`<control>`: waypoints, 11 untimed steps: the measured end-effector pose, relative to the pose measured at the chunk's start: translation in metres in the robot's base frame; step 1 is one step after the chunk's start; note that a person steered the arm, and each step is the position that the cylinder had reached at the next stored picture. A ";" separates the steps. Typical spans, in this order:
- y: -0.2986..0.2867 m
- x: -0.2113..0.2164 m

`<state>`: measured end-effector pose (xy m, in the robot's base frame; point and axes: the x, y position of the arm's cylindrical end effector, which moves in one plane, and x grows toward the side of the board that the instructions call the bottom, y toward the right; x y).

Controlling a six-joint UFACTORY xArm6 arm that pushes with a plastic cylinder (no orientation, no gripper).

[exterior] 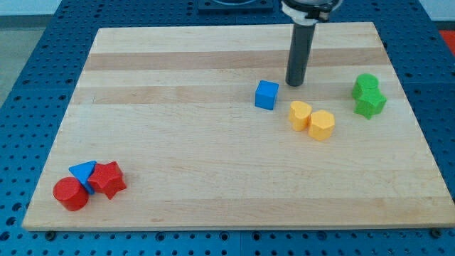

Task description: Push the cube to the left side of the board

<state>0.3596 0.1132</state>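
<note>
A blue cube (266, 94) sits on the wooden board (213, 163), right of the board's middle and toward the view's top. My tip (295, 84) is just to the cube's upper right, a small gap away, not touching it. The dark rod rises from the tip to the view's top edge.
Two yellow blocks (301, 114) (321, 124) lie just below and right of the cube. Two green blocks (367, 84) (370, 104) sit near the right edge. A red cylinder (70, 193), a blue triangular block (84, 173) and a red star-like block (108, 178) cluster at the bottom left corner.
</note>
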 end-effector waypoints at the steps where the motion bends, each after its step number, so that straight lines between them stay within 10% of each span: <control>1: 0.006 0.031; 8: -0.174 0.021; 11: -0.063 0.135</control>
<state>0.4947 0.0499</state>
